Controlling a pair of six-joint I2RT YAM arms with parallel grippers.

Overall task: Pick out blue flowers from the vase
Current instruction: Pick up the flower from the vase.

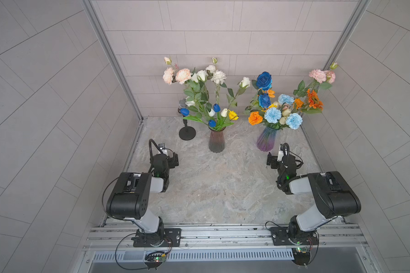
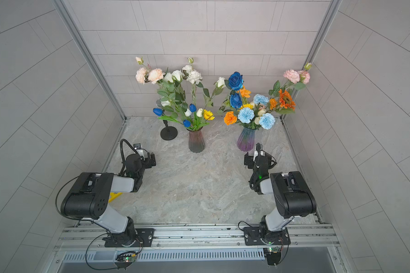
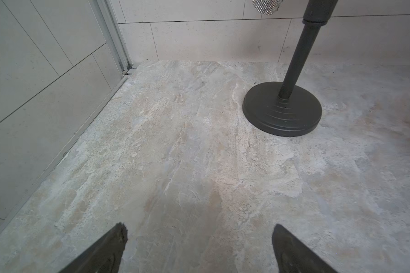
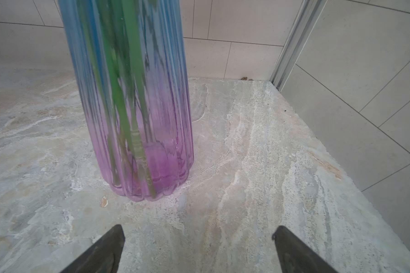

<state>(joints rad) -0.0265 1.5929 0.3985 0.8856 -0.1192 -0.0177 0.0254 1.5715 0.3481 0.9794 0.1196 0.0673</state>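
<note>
Left gripper (image 3: pixel 199 228): released, its two dark fingers spread wide over the marbled grey tabletop (image 3: pixel 199 153), grasping nothing. A black stand with a round base (image 3: pixel 282 111) rises ahead of it.

Right gripper (image 4: pixel 198 228): spread wide and empty, low over the table. It is near but apart from the foot of the ribbed glass vase tinted blue to purple (image 4: pixel 140 106), which has green stems inside.

In both top views all the blue flowers stand in vases at the back of the table.
- Three small dark blue tulips (image 1: pixel 211 123) sit in the smoky dark ribbed glass vase (image 1: pixel 216 141), among white and yellow blooms.
- Two deep blue roses (image 1: pixel 264 80) and three pale blue frilly carnations (image 1: pixel 272 115) sit in the blue-to-purple vase, among orange and pink blooms.

Any print on the small circuit boards (image 1: pixel 158 259) at the arm bases is too small to read.
</note>
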